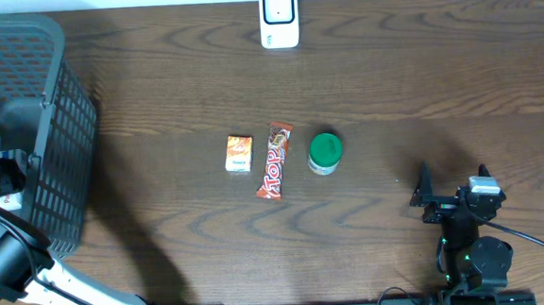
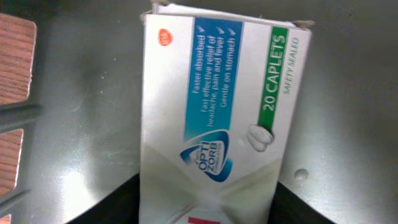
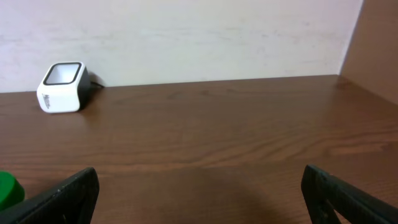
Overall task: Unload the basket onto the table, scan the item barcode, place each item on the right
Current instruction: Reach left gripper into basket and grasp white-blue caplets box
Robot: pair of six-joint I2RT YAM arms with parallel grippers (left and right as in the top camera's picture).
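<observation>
A white caplet box (image 2: 211, 106) with blue and green bands lies on the grey floor of the basket (image 2: 81, 93). My left gripper (image 2: 208, 180) is closing on the box's near end, a black finger at each long side. In the overhead view the left arm (image 1: 8, 169) reaches into the dark mesh basket (image 1: 51, 100) and hides its own fingers. The white barcode scanner (image 1: 279, 17) stands at the table's far edge, also seen as scanner (image 3: 62, 87). My right gripper (image 1: 454, 181) rests near the front right, wide open and holding nothing (image 3: 199, 171).
An orange packet (image 1: 239, 154), a red candy bar (image 1: 274, 161) and a green-lidded jar (image 1: 325, 153) lie in a row mid-table. The basket's mesh wall (image 2: 15, 68) rises to the left of the box.
</observation>
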